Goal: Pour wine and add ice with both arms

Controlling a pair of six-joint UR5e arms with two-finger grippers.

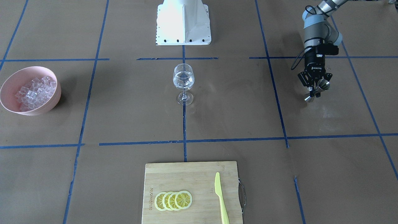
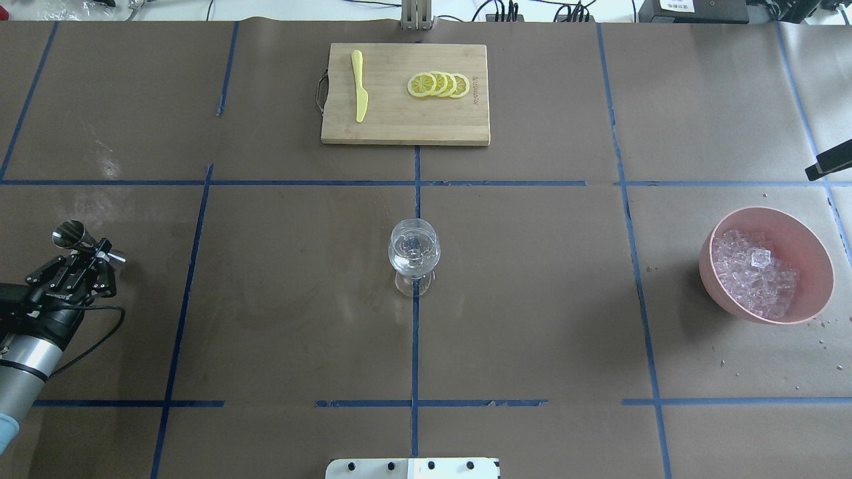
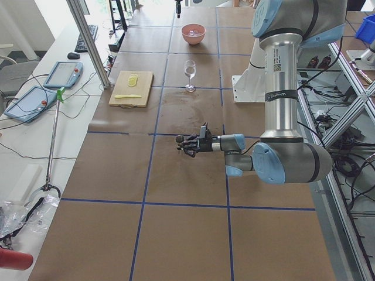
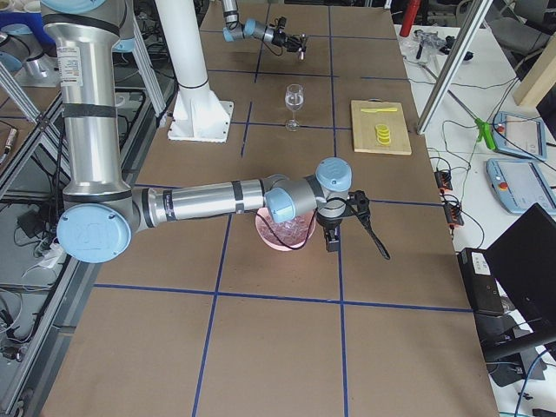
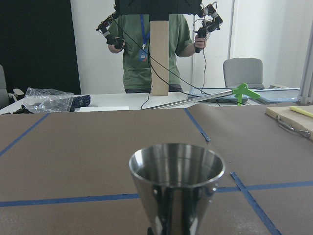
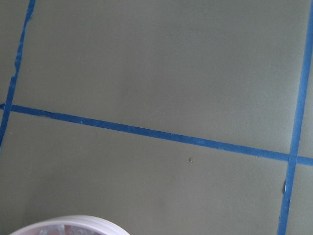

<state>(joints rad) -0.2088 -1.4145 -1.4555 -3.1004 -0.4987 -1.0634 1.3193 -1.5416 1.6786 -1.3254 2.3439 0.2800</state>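
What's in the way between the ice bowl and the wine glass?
Nothing visible. Only bare table lies between the ice in its bowl and the wine glass. The cutting board sits well off that line, at the far edge.

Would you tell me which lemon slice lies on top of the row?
The lemon slice nearest the yellow knife: its whole face shows; the others are partly covered.

Left gripper point(image 1: 315, 91), held nearly level, clamps a jigger point(image 1: 324, 84); right arm point(image 4: 208, 200) stretches out level.
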